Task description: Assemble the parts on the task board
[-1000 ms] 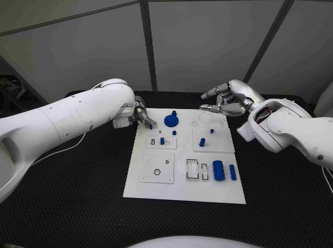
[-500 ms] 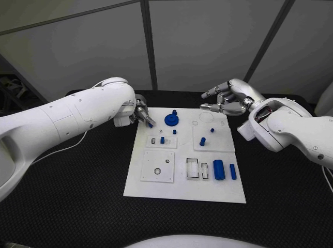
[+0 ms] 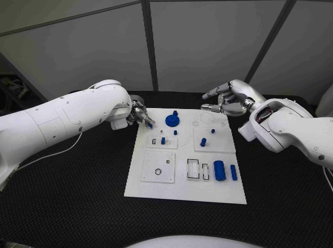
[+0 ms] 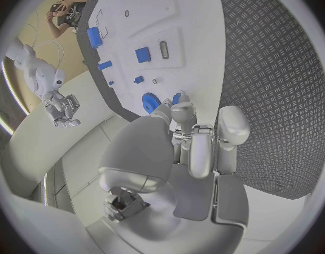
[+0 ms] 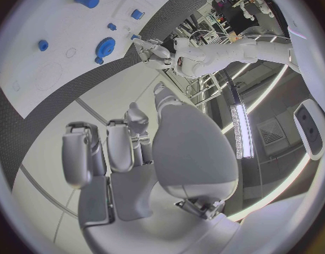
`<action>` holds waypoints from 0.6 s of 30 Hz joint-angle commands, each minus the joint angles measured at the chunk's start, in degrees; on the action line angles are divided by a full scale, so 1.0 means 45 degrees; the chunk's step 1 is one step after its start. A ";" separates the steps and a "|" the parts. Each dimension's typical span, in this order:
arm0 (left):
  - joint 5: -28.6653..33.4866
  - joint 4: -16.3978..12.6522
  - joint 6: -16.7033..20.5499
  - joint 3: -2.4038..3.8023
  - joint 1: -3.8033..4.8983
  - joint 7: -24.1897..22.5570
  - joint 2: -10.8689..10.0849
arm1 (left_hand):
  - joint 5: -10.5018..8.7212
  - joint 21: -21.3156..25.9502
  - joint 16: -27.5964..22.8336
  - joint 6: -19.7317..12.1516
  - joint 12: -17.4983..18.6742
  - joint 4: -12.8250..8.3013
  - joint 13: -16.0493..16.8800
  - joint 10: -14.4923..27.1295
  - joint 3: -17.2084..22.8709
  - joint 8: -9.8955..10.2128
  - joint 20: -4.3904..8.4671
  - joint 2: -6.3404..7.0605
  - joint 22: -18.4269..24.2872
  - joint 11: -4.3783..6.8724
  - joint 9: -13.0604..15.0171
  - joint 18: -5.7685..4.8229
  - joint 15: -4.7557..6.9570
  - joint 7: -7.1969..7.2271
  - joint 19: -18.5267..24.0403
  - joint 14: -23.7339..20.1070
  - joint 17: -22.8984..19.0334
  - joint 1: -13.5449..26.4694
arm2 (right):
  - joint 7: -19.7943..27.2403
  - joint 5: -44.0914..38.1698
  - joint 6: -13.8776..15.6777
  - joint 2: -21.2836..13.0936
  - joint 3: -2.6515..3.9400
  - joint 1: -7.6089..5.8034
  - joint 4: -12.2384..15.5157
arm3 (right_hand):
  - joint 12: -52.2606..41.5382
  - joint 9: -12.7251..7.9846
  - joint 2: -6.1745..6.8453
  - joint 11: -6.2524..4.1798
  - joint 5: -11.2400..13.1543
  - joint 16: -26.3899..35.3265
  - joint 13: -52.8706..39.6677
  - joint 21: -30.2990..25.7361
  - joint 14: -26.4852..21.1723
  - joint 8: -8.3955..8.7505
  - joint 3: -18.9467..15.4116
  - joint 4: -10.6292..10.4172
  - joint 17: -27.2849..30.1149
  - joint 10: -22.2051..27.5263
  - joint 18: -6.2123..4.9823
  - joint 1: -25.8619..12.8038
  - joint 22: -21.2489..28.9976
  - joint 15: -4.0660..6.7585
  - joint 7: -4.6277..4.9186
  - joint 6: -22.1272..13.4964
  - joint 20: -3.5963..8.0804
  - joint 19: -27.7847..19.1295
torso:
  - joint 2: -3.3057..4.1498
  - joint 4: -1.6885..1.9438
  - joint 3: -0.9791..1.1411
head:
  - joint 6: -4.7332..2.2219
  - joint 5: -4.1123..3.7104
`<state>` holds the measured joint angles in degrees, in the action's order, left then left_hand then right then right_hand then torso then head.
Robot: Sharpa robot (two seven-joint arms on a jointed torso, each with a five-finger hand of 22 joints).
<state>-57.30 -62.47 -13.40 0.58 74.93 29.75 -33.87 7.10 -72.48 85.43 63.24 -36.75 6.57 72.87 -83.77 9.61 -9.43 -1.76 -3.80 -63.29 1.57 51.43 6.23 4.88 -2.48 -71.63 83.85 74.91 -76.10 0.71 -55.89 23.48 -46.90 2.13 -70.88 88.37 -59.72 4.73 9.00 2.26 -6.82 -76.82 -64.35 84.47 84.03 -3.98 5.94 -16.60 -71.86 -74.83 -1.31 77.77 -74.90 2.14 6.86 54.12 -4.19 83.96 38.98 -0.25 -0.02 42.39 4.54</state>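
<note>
The white task board (image 3: 185, 191) lies in the middle of the black table. A blue gear (image 3: 171, 121) stands near its far edge, with small blue pegs (image 3: 202, 141) in the blocks behind the middle. A thick blue cylinder (image 3: 218, 170) and a thinner bar (image 3: 233, 172) lie at the near right. My left hand (image 3: 140, 114) hovers at the board's far left corner and pinches a small blue part (image 4: 178, 98) at its fingertips, close beside the gear (image 4: 150, 103). Beyond the board's far right corner my right hand (image 3: 226, 101) hangs with fingers apart, holding nothing.
A square plate with a small ring hole (image 3: 157, 167) sits at the board's near left, and rectangular slots (image 3: 193, 169) lie next to the cylinder. Grey wall panels rise just behind the table. Black mat (image 3: 70, 196) stretches on both sides of the board.
My left arm has swung slightly outward, while its hand stays at the board's far left corner with the blue part. The right hand has barely moved.
</note>
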 commanded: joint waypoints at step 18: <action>0.0084 -0.3403 0.1999 -0.0007 -0.0488 0.0384 -0.1932 | 0.0038 -0.0050 0.0077 0.0092 -0.0159 -0.2328 0.0059 -0.0424 0.3058 -0.0214 0.0052 0.0401 -0.0227 0.0066 0.0193 -0.0036 0.0050 0.0094 -0.0244 0.1068 0.2074 0.0806 | 0.0028 -0.0035 -0.0176 0.0036 0.0005 -0.0025 -0.0095 | -0.0044 -0.0020 -0.0111 -0.0038 -0.0080 0.0070 -0.0005 -0.0082 0.0414 0.0028 0.0068 0.0029 0.0003 -0.0075 -0.0100 -0.0021 -0.1987 0.0030 0.0013 0.0076 0.0017 0.0448 | -0.0041 0.0032 0.0006 | 0.0151 0.0141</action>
<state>-56.08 -77.26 -6.31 0.54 72.83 31.01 -42.45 7.00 -72.48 85.43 63.41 -37.26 4.30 73.08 -83.85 14.69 -10.14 -1.55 -1.96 -64.22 1.49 52.18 6.23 4.79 -2.31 -72.27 83.94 74.91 -73.10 0.62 -55.90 23.14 -46.80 2.12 -70.88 87.94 -59.72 4.73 9.01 2.26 -6.82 -76.82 -64.35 84.26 84.03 -3.98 5.94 -16.60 -71.86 -74.83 -1.31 77.79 -74.90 2.14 6.86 54.12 -4.19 83.96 38.79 -0.03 -0.01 43.10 5.16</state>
